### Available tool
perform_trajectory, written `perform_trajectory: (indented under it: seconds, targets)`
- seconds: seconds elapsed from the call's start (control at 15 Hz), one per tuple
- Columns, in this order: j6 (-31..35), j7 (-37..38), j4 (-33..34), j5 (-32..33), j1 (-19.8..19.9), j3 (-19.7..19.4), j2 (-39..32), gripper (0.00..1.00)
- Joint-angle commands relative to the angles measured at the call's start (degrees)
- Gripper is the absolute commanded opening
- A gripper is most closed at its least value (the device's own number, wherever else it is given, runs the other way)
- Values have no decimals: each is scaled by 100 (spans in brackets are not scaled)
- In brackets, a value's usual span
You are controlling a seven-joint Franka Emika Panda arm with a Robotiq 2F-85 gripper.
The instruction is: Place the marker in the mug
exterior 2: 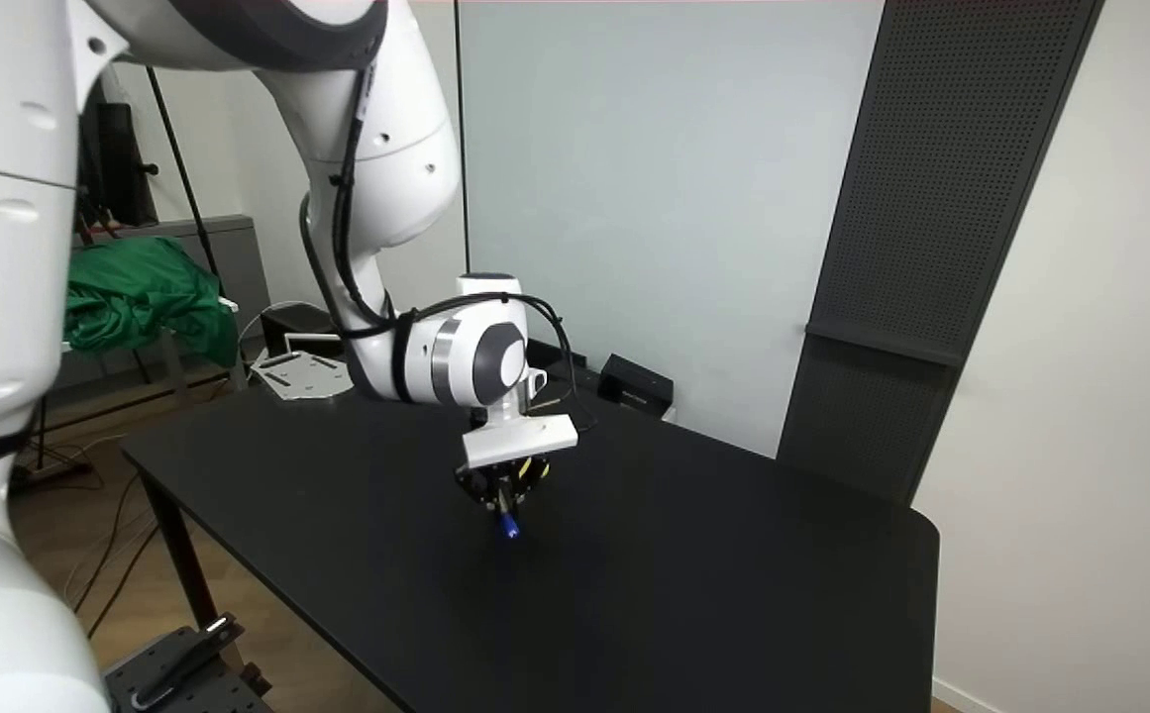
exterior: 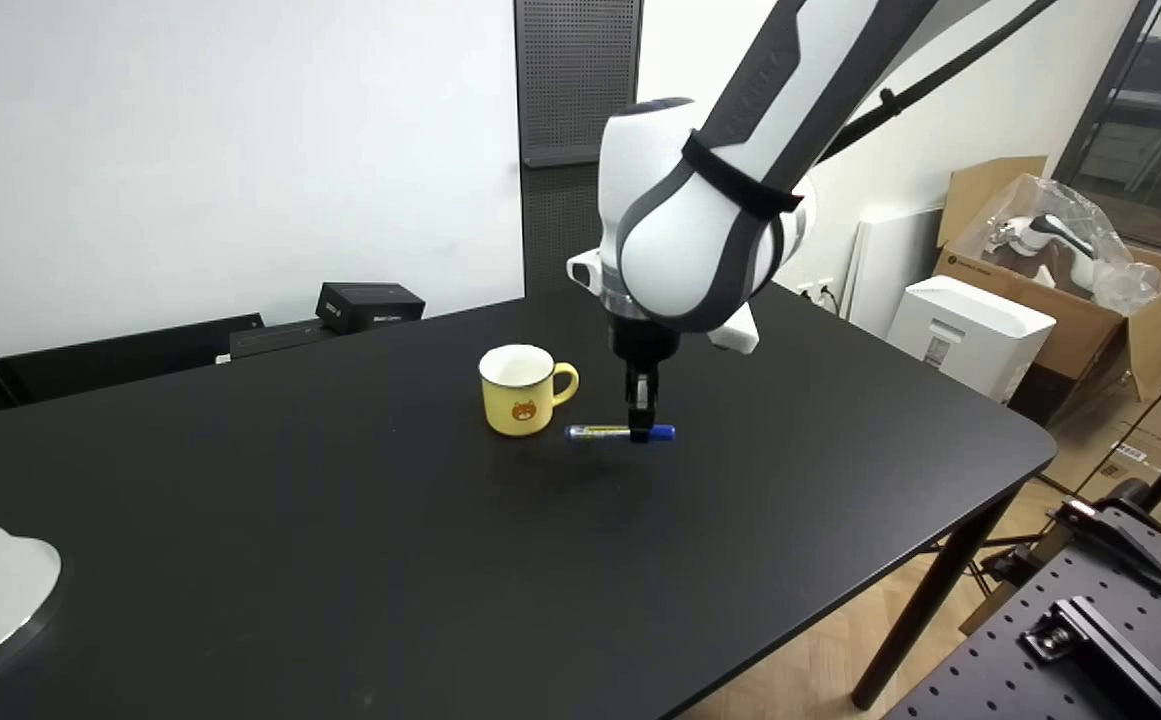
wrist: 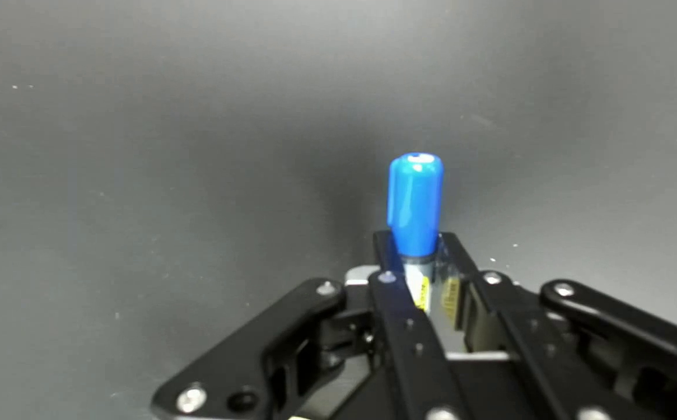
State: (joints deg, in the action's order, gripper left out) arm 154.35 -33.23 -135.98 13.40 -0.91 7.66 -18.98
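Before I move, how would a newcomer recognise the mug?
In an exterior view, find the black table, then the marker between the jaws. The mug stands left of it in that picture: wide and yellow, not slim and blue-capped.

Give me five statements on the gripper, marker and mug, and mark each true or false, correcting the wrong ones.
1. The gripper holds the marker. True.
2. The marker has a red top. False: its cap is blue.
3. The mug is yellow, with an animal face on its side. True.
4. The mug lies tipped over. False: it stands upright on the table.
5. The marker is inside the mug. False: it is outside, in the gripper.
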Motion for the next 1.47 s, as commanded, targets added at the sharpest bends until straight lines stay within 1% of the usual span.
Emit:
perform_trajectory:
  seconds: [0.0, 0.2, 0.33, 0.47, 0.6, 0.87, 0.93, 1.13, 1.2, 1.4]
  targets:
    - [-866, 365, 58, 75, -152, -46, 719, 5]
    - [-1575, 561, 342, 49, -234, -48, 1064, 5]
    - [-2297, 847, 694, 86, -303, -73, 1151, 5]
    - [-2984, 1163, 1132, 113, -347, -90, 1074, 5]
    - [-3436, 1343, 1574, 92, -370, -85, 898, 5]
    - [-3735, 1354, 2280, -87, -393, -47, 510, 5]
    - [-3473, 1132, 1792, -30, -351, -49, 835, 21]
    - [-3543, 1165, 2082, -60, -365, -42, 590, 21]
    - [-3547, 1168, 2106, -63, -365, -42, 557, 5]
    - [-3971, 1375, 2360, 237, -473, -75, 291, 5]
